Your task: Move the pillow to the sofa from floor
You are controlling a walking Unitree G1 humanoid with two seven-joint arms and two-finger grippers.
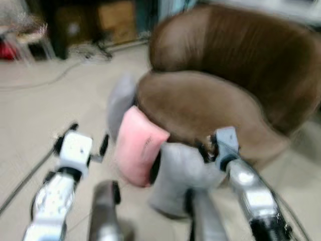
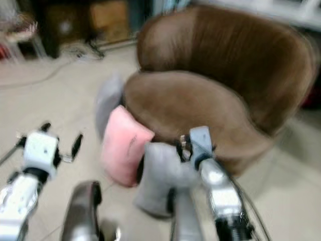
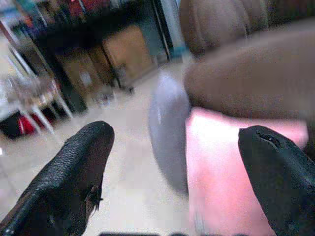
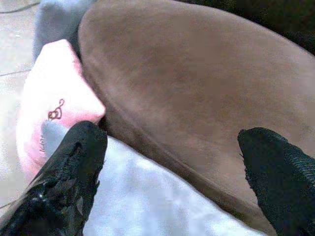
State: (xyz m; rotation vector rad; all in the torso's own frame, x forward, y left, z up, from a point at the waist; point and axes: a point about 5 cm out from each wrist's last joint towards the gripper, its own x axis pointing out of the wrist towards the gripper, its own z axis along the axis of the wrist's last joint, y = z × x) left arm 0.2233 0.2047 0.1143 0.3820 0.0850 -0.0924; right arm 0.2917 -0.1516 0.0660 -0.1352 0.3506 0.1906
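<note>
On the floor at left, left gripper [image 1: 80, 143] hovers, fingers spread wide, nothing between them. Pink pillow [image 1: 138, 145] leans against the brown sofa [image 1: 200, 108], grey pillow [image 1: 180, 175] beside it. Right gripper [image 4: 172, 162] over grey pillow, fingers wide apart.

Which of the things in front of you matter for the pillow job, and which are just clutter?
For the job:
pink pillow
two grey pillows
brown sofa
left gripper, open
right gripper, open, over the near grey pillow

Lying about:
cardboard boxes
floor cable
</note>
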